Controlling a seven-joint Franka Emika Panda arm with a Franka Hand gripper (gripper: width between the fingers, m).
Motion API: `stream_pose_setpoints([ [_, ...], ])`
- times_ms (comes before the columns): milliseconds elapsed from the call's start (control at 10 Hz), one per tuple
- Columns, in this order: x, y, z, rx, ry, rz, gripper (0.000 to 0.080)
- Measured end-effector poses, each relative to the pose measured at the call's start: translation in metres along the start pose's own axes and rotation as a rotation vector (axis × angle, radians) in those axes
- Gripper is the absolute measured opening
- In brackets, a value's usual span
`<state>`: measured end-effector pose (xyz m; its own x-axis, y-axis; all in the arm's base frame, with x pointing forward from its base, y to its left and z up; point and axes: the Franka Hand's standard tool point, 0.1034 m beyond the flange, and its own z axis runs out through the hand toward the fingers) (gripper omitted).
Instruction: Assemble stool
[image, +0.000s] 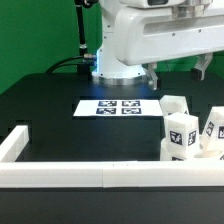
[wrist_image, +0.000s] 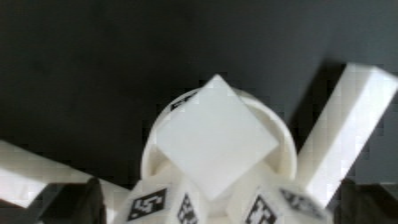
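A white stool leg (image: 180, 135) with black-and-white tags stands upright at the exterior view's right. A second tagged leg (image: 214, 125) stands beside it. Both seem to rest on the round white seat (image: 172, 152), which is mostly hidden. My gripper (image: 179, 73) hangs open above the first leg, not touching it. In the wrist view I look down on that leg (wrist_image: 217, 130), with its diamond-shaped top face and tagged sides. My dark fingertips (wrist_image: 75, 200) show at either side of it with small gaps. The seat's curved rim (wrist_image: 166, 118) shows behind it.
The marker board (image: 115, 107) lies in the middle of the black table. The long white border rail (image: 70, 177) runs along the front and up the exterior view's left, close to the legs. White bars (wrist_image: 347, 120) cross the wrist view beside the leg.
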<state>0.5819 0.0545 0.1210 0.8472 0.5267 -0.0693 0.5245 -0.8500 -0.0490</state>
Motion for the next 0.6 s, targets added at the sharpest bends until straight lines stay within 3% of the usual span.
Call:
stream_pose_setpoints([
  [500, -0.0021, 0.0064, 0.0008, -0.017, -0.004, -0.304, 0.0649],
  [600, 0.0020, 0.0061, 0.0056, -0.041, 0.025, -0.341, 0.0649],
])
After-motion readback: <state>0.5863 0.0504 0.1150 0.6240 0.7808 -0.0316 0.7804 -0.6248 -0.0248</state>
